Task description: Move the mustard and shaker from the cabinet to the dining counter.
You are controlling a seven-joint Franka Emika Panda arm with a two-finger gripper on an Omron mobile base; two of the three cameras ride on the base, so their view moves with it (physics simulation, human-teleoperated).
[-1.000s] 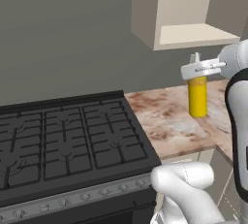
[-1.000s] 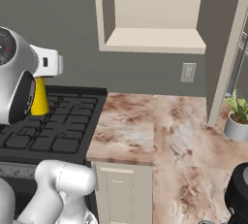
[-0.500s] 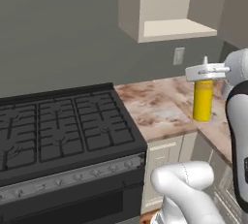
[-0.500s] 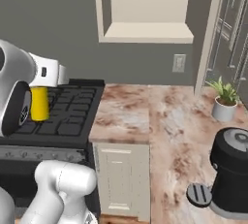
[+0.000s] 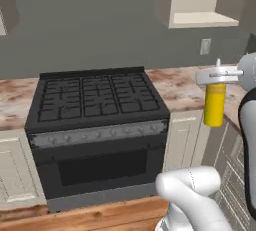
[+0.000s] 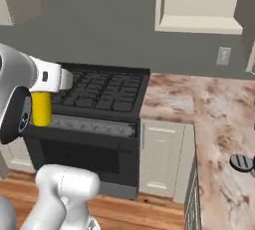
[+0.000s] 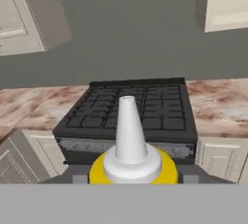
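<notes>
One item's in transit: the slim yellow mustard squeeze bottle with white pointed nozzle (image 5: 215,104) hangs upright in the gripper (image 5: 216,77), clamped near its top, in front of the black gas stove (image 5: 95,106). I'd keep it vertical and carry it smoothly so it doesn't slip before the bench.

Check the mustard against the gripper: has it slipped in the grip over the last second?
No. The mustard hangs just under the gripper as before; the stove and cabinet shifted across the view because the base is driving.
</notes>
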